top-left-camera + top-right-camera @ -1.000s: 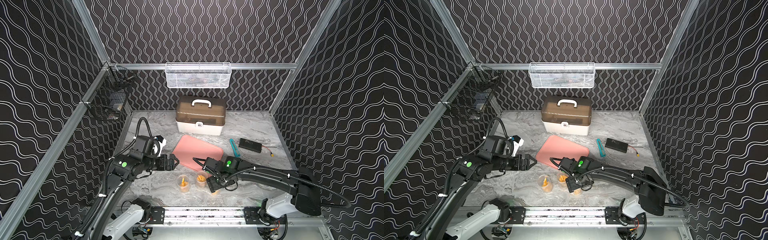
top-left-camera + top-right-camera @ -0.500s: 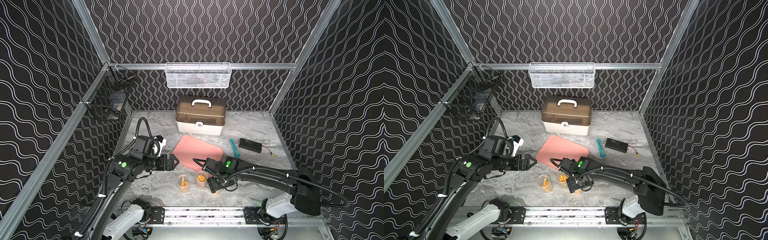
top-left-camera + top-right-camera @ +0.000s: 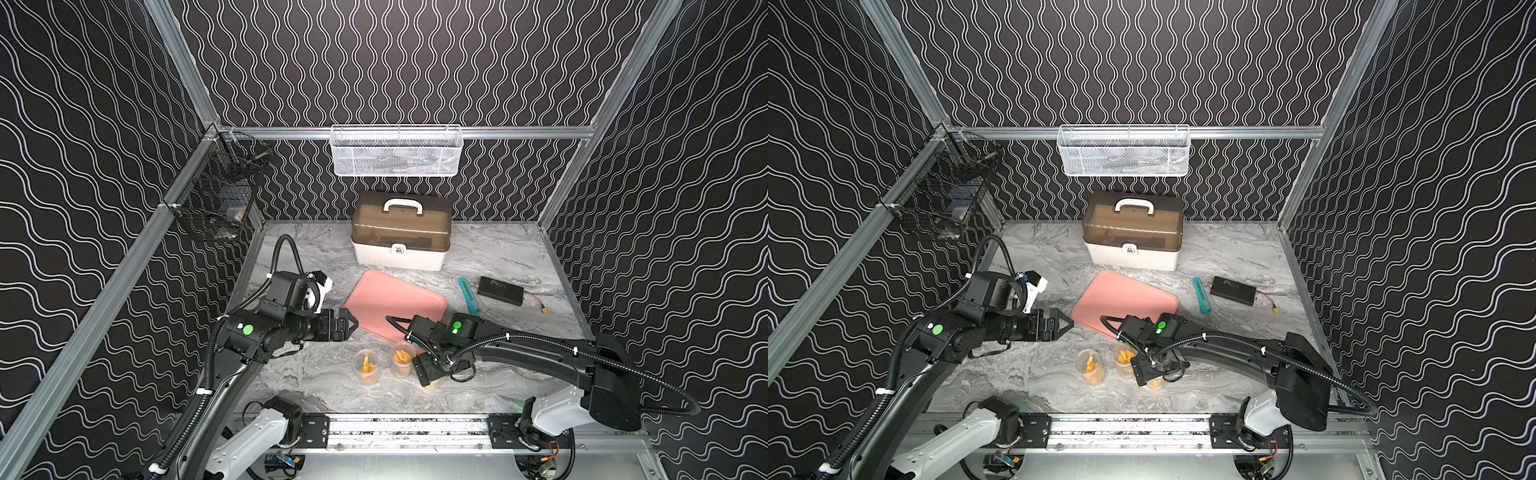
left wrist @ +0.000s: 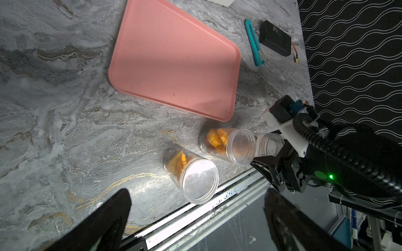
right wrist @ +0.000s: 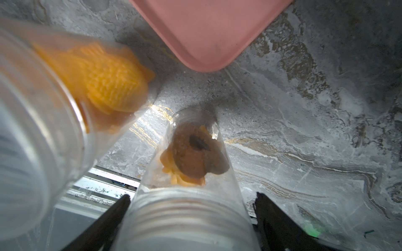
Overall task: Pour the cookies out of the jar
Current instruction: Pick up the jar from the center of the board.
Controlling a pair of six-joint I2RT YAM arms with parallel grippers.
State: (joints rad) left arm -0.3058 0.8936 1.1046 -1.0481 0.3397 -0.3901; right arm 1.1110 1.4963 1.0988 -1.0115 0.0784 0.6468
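I'm looking into a booth with black walls covered in white wavy lines and joined by aluminium framing. The desk is grey marble-look with gold veins. A white mesh basket hangs on the back rail. A black wire basket hangs on the left-hand wall.

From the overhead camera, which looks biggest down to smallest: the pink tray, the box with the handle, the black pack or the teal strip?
In a top view:
1. box with the handle
2. pink tray, close behind; the right arm hides its corner, so this order is unsure
3. black pack
4. teal strip
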